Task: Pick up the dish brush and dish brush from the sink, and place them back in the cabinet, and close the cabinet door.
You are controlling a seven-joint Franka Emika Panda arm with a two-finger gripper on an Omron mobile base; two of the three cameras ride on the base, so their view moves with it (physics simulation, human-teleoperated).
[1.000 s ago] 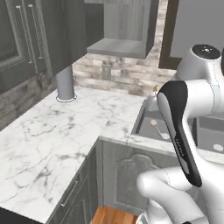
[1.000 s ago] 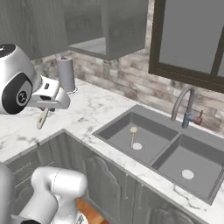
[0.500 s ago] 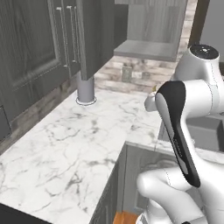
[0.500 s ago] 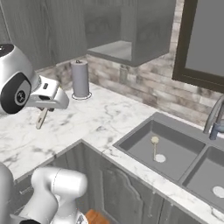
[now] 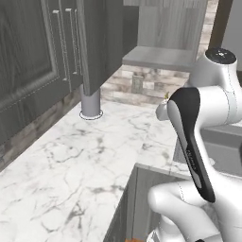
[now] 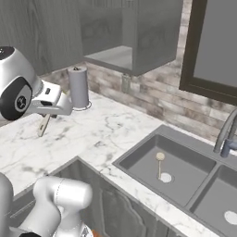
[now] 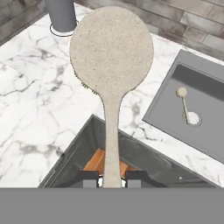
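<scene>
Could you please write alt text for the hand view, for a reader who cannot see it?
A dish brush fills the middle of the frame, its handle pinched between the gripper fingers and its round head towards the top. Below it lies a white marble counter; to the right, a second dish brush lies in the dark grey sink beside a white drain disc.

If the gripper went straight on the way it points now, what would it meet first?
Probably the marble counter. The gripper, shut on a dish brush, points down at the counter's corner, so the free end of the brush's handle would likely touch first. Depth is unclear.
</scene>
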